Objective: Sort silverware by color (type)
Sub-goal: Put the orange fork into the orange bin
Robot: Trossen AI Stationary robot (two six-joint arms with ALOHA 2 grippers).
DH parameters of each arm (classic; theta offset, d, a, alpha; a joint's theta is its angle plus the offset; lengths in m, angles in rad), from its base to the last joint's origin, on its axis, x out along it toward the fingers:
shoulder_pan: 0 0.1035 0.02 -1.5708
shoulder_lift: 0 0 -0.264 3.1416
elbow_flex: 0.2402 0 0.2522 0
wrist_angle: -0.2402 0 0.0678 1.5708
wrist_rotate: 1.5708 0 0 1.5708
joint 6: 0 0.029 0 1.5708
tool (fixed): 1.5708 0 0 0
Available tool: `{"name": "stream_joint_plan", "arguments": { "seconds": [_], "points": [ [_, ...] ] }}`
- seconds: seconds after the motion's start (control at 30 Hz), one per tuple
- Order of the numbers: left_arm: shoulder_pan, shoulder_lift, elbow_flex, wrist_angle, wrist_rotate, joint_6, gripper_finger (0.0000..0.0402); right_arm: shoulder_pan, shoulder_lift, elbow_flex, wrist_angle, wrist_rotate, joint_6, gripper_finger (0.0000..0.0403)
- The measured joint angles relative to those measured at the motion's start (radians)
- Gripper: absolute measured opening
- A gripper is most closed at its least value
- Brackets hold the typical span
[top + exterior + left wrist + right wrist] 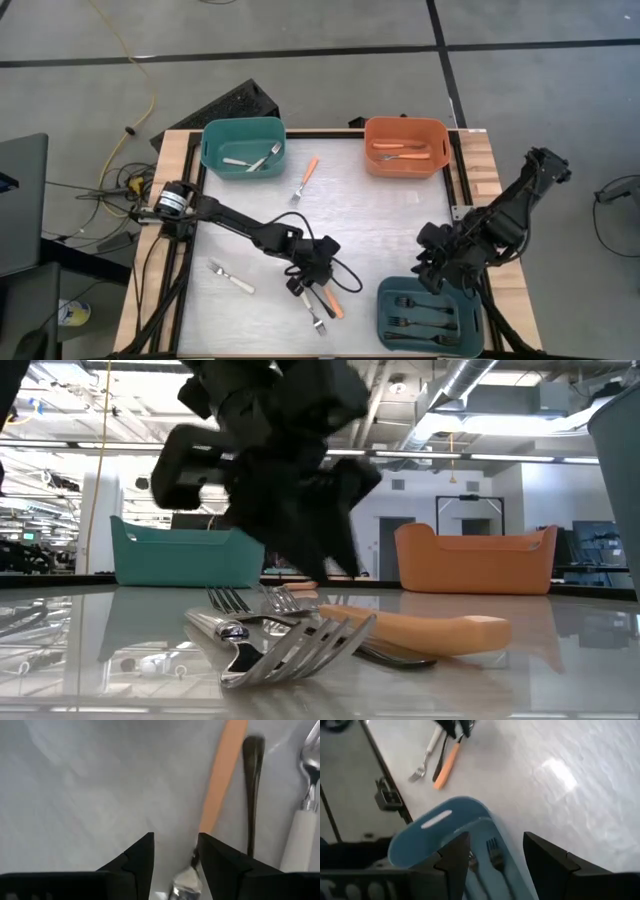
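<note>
High view: left gripper (303, 287), jaws apart and empty, over three forks (322, 305) near the table's (380, 215) front edge; right gripper (433, 278), open, above blue bin (383, 325).

A yellow cable (143, 75) and a dark crate (232, 103) lie on the floor.

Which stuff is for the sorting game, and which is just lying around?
For the job: forks, teal bin, orange bin, blue bin, left gripper, right gripper.
Just lying about: yellow cable, black crate.
</note>
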Motion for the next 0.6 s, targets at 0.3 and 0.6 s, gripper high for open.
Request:
{"name": "stream_joint_plan", "arguments": {
  "seconds": [0.3,0.6],
  "points": [
    [-0.011,0.058,0.003,0.026,0.014,-0.138,0.0139,0.052,0.001,0.000,-0.008,-0.005,-0.245,0.0207],
    [-0.018,0.064,0.002,0.036,-0.037,-0.173,0.0139,0.047,0.000,0.000,-0.016,-0.005,-0.359,0.0207]
  ]
}}
